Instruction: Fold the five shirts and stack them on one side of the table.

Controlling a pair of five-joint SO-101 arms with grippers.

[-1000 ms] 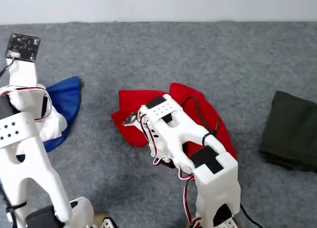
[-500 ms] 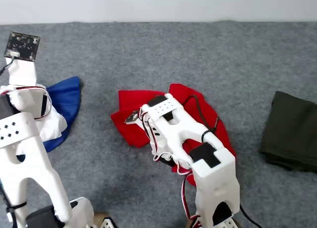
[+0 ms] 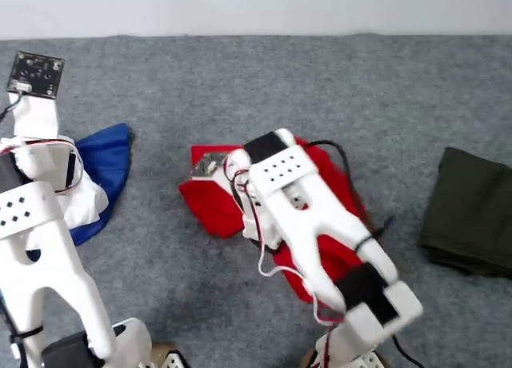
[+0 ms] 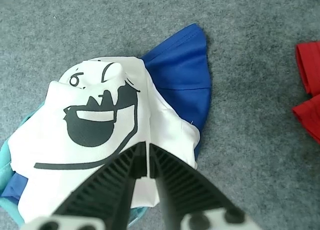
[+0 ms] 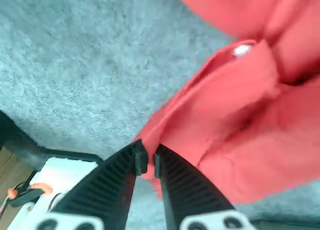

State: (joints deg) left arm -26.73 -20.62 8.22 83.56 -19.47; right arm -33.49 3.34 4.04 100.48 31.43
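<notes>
Lying crumpled at far left, a soft white shirt with a black cartoon print (image 4: 95, 115) covers a smooth blue shirt (image 4: 182, 75), both partly hidden beneath the upright left arm (image 3: 40, 224). The left gripper (image 4: 147, 152) hangs above, ribbed jaws pressed together. At centre, the right gripper (image 5: 150, 161) pinches a creased red shirt (image 3: 212, 210) by its edge on the fuzzy grey table (image 3: 360, 88). A folded dark green shirt (image 3: 468, 212), cut off, lies far right.

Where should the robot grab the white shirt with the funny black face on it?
Probably pinch the white cloth shirt with the black face at its corner lying over the blue shirt, coming down from above. It lies flattish on the grey carpet, and that edge sits free on top.
</notes>
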